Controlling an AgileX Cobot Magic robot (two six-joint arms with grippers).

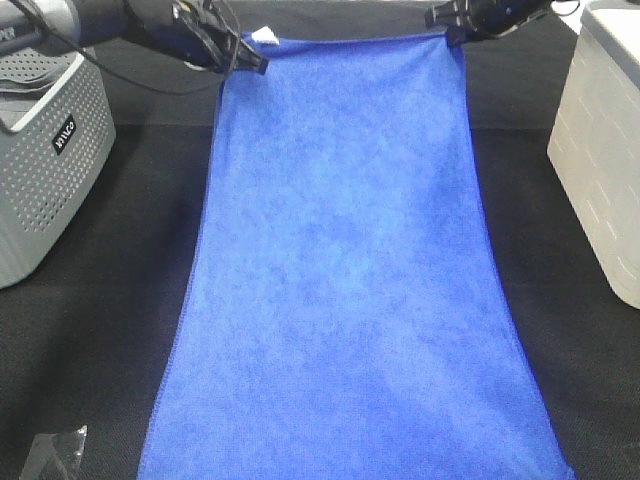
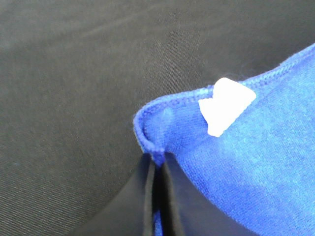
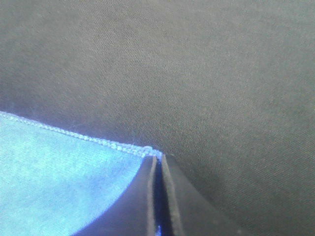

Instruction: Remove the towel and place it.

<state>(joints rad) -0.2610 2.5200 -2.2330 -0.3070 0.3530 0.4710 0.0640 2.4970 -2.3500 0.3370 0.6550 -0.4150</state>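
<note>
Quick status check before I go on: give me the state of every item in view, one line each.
towel: spread flat and long, pinched at both far corners
white tag: showing at the towel's corner by the left pincer
left pincer: shut on the towel's corner
right pincer: shut on the towel's other far corner
grey perforated basket: standing left of the towel
white bin: standing right of the towel

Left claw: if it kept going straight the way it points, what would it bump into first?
The left claw is shut on the towel corner by the white tag. Past that corner, its wrist view shows only the black tablecloth, so probably that, though depth is hard to judge.
</note>
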